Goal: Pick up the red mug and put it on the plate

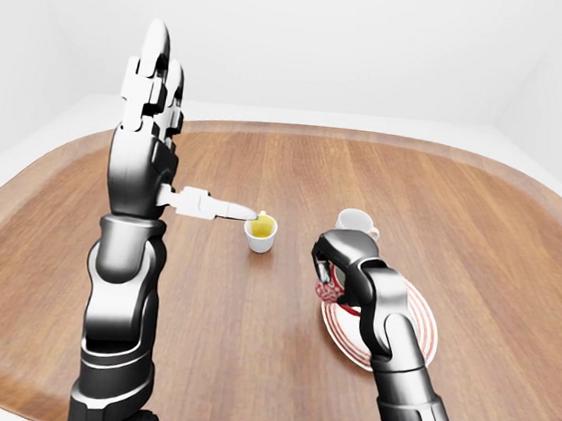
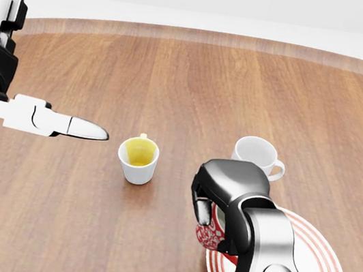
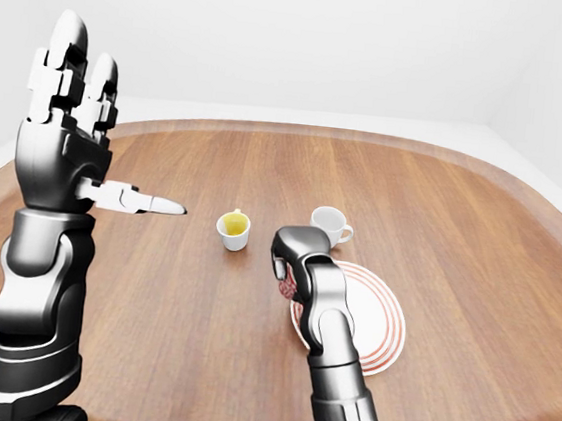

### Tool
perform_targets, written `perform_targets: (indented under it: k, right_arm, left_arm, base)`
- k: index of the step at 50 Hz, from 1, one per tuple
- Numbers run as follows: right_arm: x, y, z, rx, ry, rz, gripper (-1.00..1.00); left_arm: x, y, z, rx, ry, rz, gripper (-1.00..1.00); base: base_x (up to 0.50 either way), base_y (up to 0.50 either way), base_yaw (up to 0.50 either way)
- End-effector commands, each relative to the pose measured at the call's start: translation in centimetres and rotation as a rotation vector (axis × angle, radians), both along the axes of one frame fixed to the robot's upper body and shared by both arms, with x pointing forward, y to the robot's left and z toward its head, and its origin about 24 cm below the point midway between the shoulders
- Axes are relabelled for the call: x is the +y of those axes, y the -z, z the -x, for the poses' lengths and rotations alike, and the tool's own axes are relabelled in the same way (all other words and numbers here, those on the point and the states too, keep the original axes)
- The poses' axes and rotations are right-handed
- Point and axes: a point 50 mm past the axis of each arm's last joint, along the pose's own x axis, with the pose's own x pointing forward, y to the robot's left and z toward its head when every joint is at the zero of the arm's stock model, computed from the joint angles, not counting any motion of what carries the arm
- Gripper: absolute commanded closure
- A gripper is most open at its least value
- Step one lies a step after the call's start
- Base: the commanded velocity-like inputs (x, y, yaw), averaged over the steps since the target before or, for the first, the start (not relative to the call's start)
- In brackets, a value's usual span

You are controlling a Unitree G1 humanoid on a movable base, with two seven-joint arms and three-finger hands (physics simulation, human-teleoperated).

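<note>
White-walled room, round wooden table (image 2: 198, 76). Red mug (image 2: 207, 237) gripped in closed right hand (image 2: 221, 196), held over left rim of red-ringed plate (image 2: 316, 264); contact with plate not discernible, so pick-up judged done, set-down and release outstanding. Left hand (image 3: 73, 88) raised at left, fingers open, empty; yellow-lined cup (image 2: 137, 159) and white cup (image 2: 256, 155) standing beyond plate, untouched.

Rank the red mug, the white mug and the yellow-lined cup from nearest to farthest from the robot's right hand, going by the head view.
1. Red mug: held in the right hand, over the plate's left edge.
2. White mug: just above the hand.
3. Yellow-lined cup: off to the left.
</note>
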Motion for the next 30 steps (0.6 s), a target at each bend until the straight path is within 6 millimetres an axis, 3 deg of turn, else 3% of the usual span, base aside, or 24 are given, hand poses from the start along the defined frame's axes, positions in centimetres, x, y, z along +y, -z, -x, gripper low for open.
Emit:
perform_targets:
  k: [1,14,30]
  right_arm:
    - [-1.3,-1.1,-0.1,-0.043,0.027,-0.018,1.00]
    - [-2.9,2.0,0.9,0.068,0.070,0.005,1.00]
    - [-5.2,2.7,1.6,0.090,0.131,0.011,1.00]
  left_arm:
    - [-0.2,0.0,-0.1,0.000,0.004,-0.003,-1.00]
    - [-0.1,-0.2,0.2,-0.011,0.002,-0.002,-1.00]
    - [0.0,-0.3,0.2,-0.016,0.000,-0.001,-1.00]
  base:
    - [0.00,0.00,0.00]
    - [0.00,0.00,0.00]
    - [0.00,0.00,0.00]
